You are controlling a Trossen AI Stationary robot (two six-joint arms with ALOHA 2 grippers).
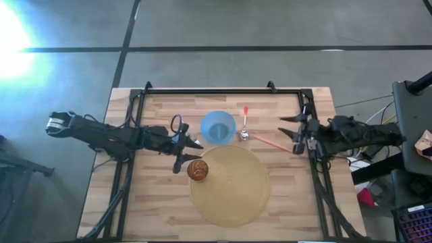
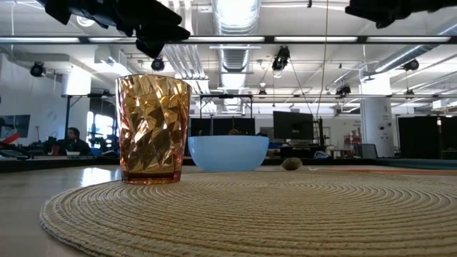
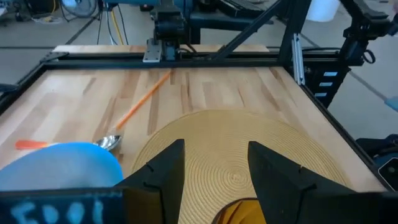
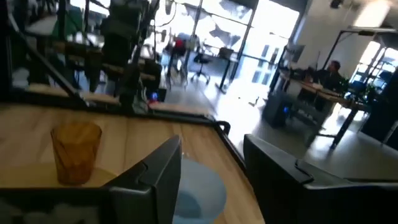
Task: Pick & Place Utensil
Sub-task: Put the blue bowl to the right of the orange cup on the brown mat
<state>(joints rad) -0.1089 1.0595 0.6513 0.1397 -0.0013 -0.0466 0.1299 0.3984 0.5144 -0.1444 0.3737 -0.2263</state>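
With both grippers, left (image 1: 191,152) and right (image 1: 289,131), spread and empty, I'd pinch the light, stiff, slippery spoon (image 1: 260,140) mid-handle.

Overhead, table-level and wrist views share the placemat (image 1: 229,185).
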